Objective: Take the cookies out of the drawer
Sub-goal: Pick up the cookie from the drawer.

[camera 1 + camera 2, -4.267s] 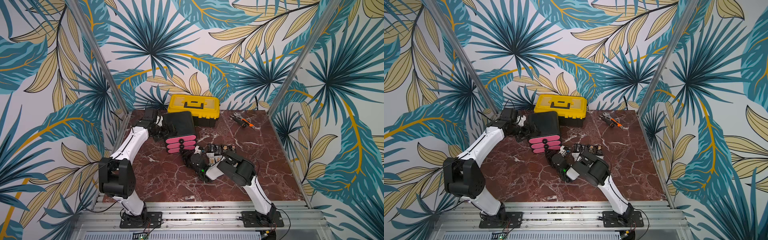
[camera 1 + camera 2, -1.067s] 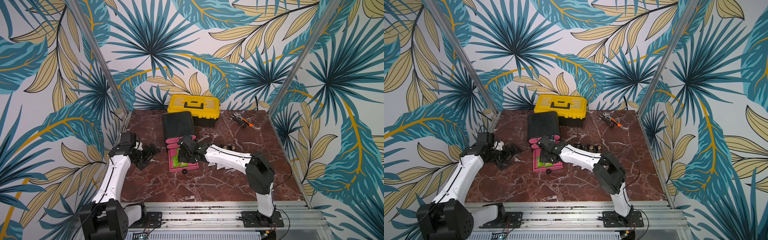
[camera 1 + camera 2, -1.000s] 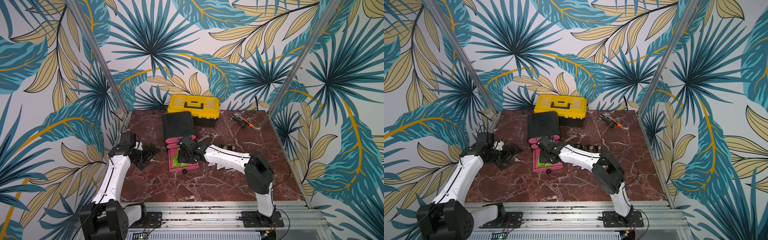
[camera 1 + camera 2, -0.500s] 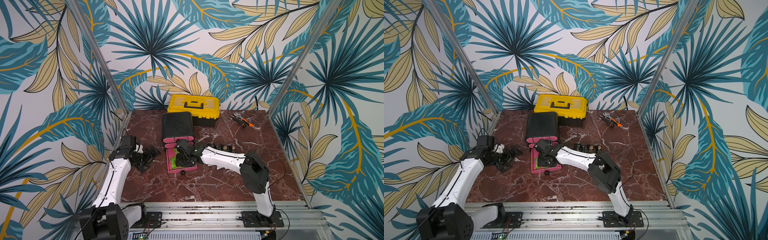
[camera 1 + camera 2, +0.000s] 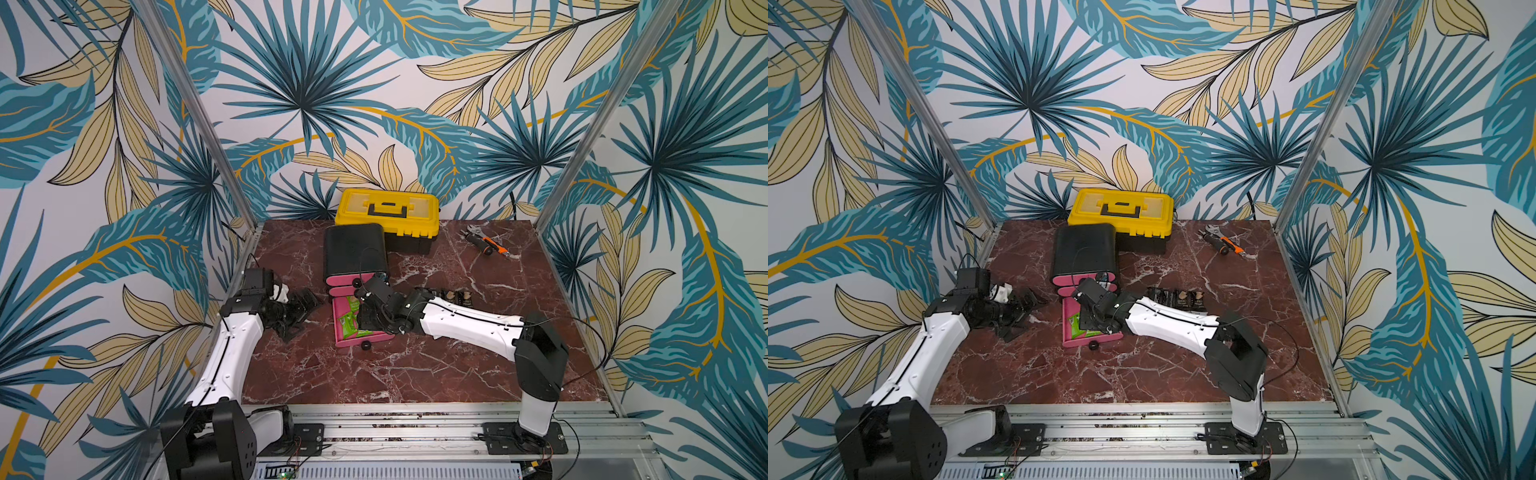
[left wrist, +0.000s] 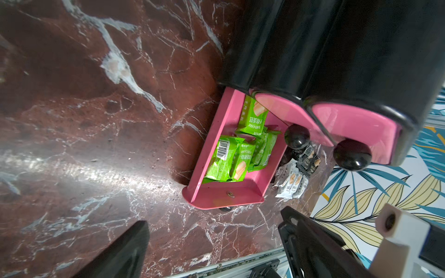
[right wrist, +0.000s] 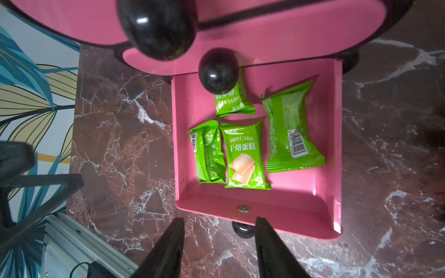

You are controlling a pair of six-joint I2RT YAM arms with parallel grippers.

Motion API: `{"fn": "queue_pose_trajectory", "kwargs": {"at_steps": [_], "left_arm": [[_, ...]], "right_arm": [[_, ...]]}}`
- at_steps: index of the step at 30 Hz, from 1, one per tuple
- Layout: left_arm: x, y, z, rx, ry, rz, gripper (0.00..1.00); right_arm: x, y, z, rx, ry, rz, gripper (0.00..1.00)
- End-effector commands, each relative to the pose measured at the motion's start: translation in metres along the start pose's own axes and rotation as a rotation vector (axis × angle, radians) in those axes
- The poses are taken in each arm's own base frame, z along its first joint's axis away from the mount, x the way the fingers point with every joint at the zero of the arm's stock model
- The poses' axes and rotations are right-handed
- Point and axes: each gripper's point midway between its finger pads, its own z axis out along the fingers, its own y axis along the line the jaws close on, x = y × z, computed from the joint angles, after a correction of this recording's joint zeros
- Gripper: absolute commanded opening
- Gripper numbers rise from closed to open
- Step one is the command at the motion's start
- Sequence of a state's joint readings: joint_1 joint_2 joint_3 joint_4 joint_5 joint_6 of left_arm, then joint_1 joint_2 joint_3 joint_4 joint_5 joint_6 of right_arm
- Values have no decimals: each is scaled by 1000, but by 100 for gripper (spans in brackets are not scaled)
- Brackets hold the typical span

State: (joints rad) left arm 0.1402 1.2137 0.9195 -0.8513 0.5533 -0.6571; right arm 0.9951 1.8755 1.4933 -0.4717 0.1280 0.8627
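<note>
Four bright green wrapped cookie packets [image 7: 245,156] lie loose in the one pulled-out pink plastic drawer [image 7: 265,207] — lowest of three in a black cabinet [image 6: 337,48], the other two shut. The right gripper [image 7: 219,218] hangs over the drawer's front edge, jaws spread, empty. The left gripper [image 6: 214,217] — spread wide, empty — hovers above the red marble tabletop [image 6: 96,120]. White and black packets [image 6: 291,180] lie beside the drawer.
</note>
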Motion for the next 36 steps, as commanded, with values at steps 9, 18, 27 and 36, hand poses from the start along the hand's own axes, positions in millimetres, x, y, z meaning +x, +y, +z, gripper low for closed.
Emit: {"fn": "queue_pose_trajectory", "kwargs": {"at_steps": [9,18,27,36], "left_arm": [[-23,-12,7,14,-21,18,100],[-13,-18,5,-49,-13,111,100],[-11,-18,6,-63,-7,118,100],[-14,-14,2,-100,-15,137,100]], "right_arm": [[28,21,29,6,23,-79,51],[32,23,53,36,47,-129,51],[28,22,70,87,39,-165,49],[29,7,86,144,51,-161,47]]}}
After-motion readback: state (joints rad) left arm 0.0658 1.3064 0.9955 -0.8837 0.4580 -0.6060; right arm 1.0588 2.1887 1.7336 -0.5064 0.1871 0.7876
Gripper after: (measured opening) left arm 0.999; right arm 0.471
